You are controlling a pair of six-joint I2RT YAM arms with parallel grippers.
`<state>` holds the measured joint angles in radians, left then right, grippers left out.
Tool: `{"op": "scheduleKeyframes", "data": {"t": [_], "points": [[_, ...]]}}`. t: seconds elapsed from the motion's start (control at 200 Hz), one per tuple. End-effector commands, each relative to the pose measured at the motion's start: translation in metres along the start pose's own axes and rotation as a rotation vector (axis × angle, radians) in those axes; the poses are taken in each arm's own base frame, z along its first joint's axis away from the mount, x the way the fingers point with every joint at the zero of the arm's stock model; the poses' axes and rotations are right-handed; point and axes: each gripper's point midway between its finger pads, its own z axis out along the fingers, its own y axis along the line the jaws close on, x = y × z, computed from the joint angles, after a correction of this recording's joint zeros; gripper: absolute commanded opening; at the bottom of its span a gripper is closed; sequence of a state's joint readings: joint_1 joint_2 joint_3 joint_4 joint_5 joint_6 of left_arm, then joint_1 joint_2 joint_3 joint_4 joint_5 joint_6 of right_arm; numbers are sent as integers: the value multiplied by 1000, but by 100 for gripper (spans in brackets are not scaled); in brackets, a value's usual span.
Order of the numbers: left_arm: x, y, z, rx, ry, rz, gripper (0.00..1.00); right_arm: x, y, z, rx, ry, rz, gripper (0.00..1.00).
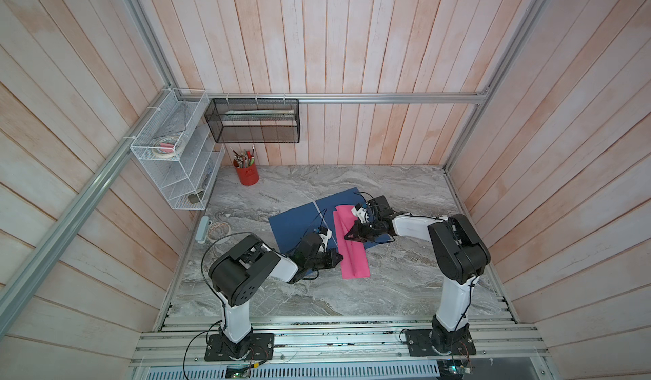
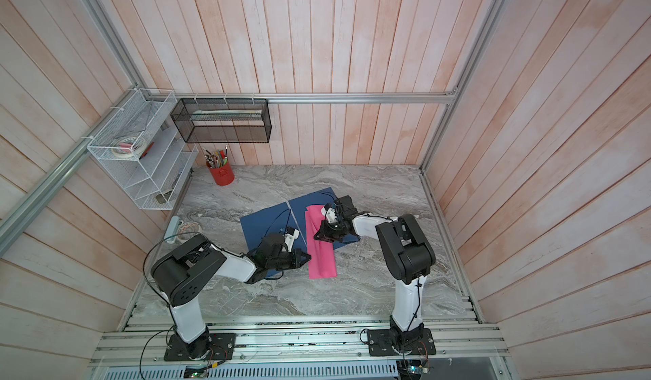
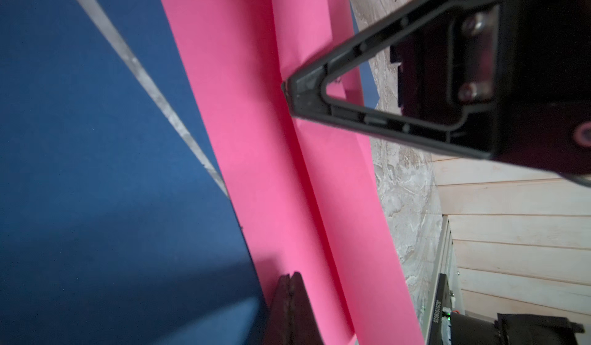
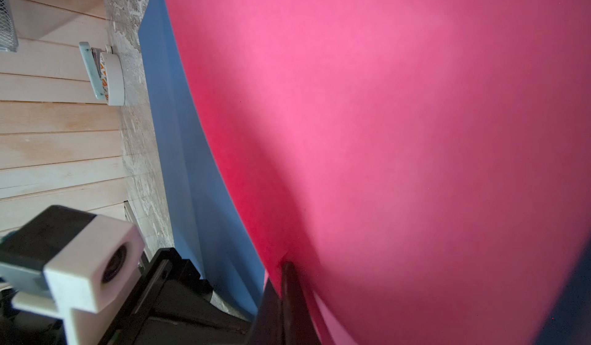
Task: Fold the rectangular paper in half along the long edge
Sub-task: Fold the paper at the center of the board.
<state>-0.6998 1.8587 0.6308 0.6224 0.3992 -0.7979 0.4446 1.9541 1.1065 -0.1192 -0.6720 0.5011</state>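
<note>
The rectangular paper (image 1: 355, 258) (image 2: 322, 258) is pink and lies as a long narrow strip, doubled over lengthwise, half on a blue mat (image 1: 296, 226) and half on the marble table. In the left wrist view the paper (image 3: 256, 151) shows an upper flap with a free edge running down its length. My right gripper (image 1: 346, 236) (image 3: 286, 87) (image 4: 286, 265) is shut on that flap's edge about midway along the strip. My left gripper (image 1: 341, 256) (image 3: 291, 278) is shut with nothing between its jaws. Its tip rests on the paper's left margin nearer the front.
A red pen cup (image 1: 247, 174) stands at the back left. A tape dispenser (image 1: 208, 228) (image 4: 105, 74) sits at the table's left edge. A white wire rack (image 1: 176, 156) and a black mesh basket (image 1: 252, 121) hang on the walls.
</note>
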Motion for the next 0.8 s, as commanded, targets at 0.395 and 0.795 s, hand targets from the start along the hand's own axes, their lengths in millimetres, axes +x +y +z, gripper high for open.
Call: {"op": "scheduleKeyframes", "data": {"t": [0.395, 0.795], "points": [[11, 10, 5, 11, 34, -35, 0, -21, 17, 8, -87, -46, 41, 0], [15, 13, 8, 9, 51, -43, 0, -2, -4, 20, -23, 3, 53, 0]]}}
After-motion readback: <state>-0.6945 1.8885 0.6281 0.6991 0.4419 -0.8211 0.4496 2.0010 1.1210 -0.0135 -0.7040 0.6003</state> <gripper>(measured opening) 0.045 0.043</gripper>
